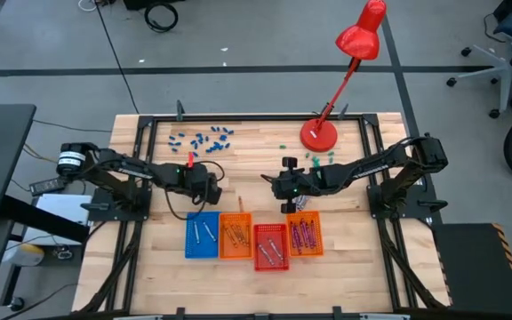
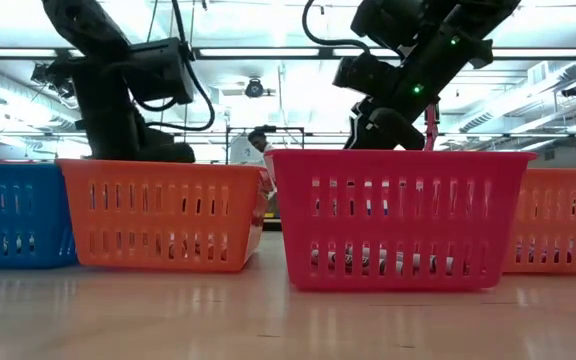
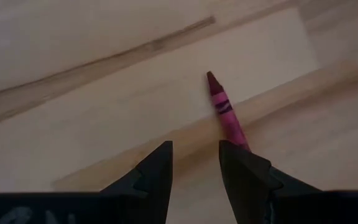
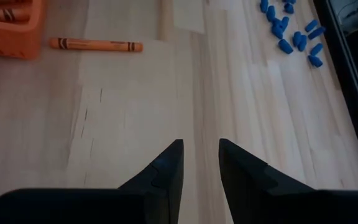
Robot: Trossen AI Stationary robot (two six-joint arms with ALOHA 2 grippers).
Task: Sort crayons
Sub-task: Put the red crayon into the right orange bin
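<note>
A magenta crayon (image 3: 225,111) lies flat on the wooden table, just ahead of my left gripper (image 3: 196,155). That gripper is open and points down. One end of the crayon runs behind one fingertip (image 3: 241,163), outside the gap. In the high view my left gripper (image 1: 213,187) is just beyond the trays. My right gripper (image 4: 201,152) is open with nothing between its fingers and hangs over bare wood (image 1: 274,184). An orange crayon (image 4: 95,45) lies on the table beside an orange tray (image 4: 5,28).
A blue tray (image 1: 203,236), an orange tray (image 1: 235,236), a red tray (image 1: 271,246) and another orange tray (image 1: 305,234) stand in a row near the front, all holding crayons. Blue bits (image 1: 204,140) are scattered at the far left. A red lamp (image 1: 319,134) stands at the back, with green bits (image 1: 315,159) beside it.
</note>
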